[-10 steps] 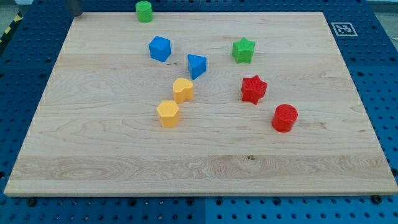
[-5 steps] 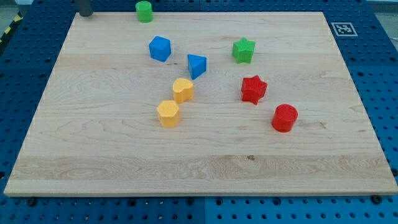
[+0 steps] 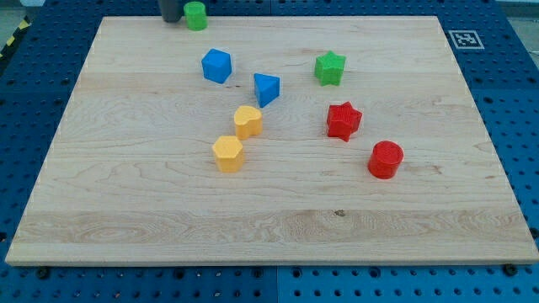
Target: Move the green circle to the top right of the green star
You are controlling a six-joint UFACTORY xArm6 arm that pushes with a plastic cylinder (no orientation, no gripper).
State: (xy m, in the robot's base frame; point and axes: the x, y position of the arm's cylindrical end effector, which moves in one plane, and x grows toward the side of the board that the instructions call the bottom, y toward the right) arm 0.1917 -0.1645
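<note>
My tip (image 3: 172, 19) is sitting at the view's top edge of the table (image 3: 472, 210), and only the short lower stub of the rod is showing, so this end effector has nothing to open or close and is gripping nothing. Just to its right, close enough that I cannot tell whether the two are touching, the green circle (image 3: 195, 15) is standing at the table's top edge. I judge the tip is being placed on the circle's left side on purpose: the goal lies off to the view's right, so a push has to start from the left face.

Below and a little right of the tip, the blue cube-like block (image 3: 216, 65) is lying, and further down-right the blue wedge-shaped block (image 3: 266, 88). Neither is standing in the strip along the top edge, so a rightward slide there looks unobstructed.

Well to the right and somewhat below the tip, the green star (image 3: 330, 68) is resting; the spot up and right of it is bare wood, and the circle is far short of it, so the task is looking barely begun.

Further below the tip, the two yellow blocks (image 3: 248, 121) (image 3: 227, 153) are sitting close together, their shapes hard to name. Furthest off, down and right, the red star (image 3: 344, 120) and the red cylinder (image 3: 386, 159) are lying clear of the likely path.
</note>
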